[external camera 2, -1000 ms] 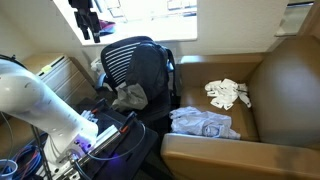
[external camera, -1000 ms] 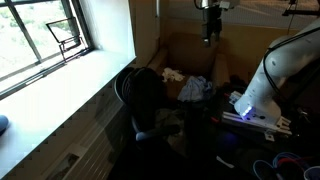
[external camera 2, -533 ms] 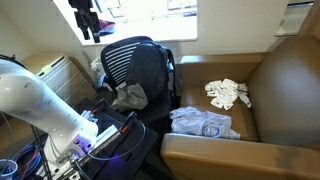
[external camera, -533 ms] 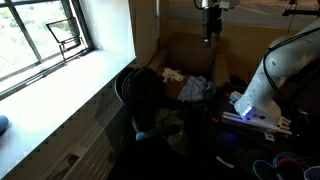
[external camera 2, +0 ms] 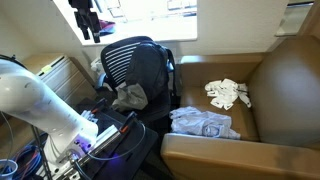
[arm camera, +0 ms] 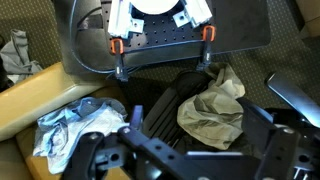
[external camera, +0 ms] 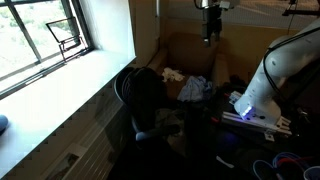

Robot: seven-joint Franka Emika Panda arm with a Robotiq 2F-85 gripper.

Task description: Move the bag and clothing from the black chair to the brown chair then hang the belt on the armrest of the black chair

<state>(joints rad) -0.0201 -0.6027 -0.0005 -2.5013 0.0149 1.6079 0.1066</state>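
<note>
Slumping on the seat of the black chair [external camera 2: 135, 62] was a crumpled grey-green cloth [external camera 2: 130, 97]. Beside that chair, the brown chair [external camera 2: 285, 90] held a pale blue garment [external camera 2: 203, 123] and a white cloth [external camera 2: 228, 93]. Your gripper [arm camera: 196, 127] hung high above the black chair, jaws spread apart.

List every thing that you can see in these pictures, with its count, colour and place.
Black ribbed office chair: one, black, beside the armchair.
Wide tan upholstered armchair: one, tan-brown, next to the office chair.
Crumpled grey-beige cloth: one, grey-beige, on the office chair's seat.
White patterned cloth: one, white, on the armchair's seat.
Pale blue crumpled fabric: one, blue-white, on the armchair, near its front edge.
Window: one, bright, above the sill.
Robot arm: one, white, beside the office chair.
Gripper: one, dark, raised above the chairs, open.
</note>
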